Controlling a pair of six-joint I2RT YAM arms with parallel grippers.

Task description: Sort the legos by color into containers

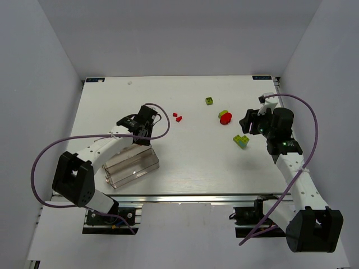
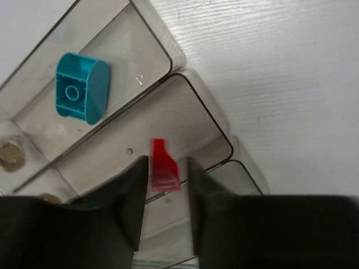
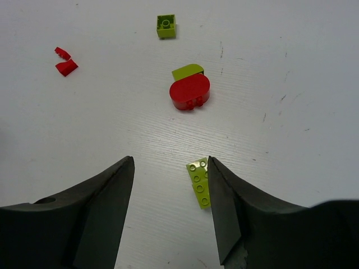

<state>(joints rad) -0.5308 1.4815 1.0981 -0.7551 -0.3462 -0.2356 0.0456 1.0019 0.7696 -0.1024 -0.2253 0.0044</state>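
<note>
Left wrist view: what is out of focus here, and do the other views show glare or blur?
Left wrist: the fingers and the red brick look soft, the cyan brick is sharp. Right wrist: red rounded brick sharp, shadows soft. Top external: a bright glare strip along the table near edge.

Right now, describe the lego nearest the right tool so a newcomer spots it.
Look at the right side of the table, just ahead of the right tool. A lime-green block lies flat there, studs up. Unlike the green cube and the green piece behind the red oval brick, it has a blue patch on its side.
</note>
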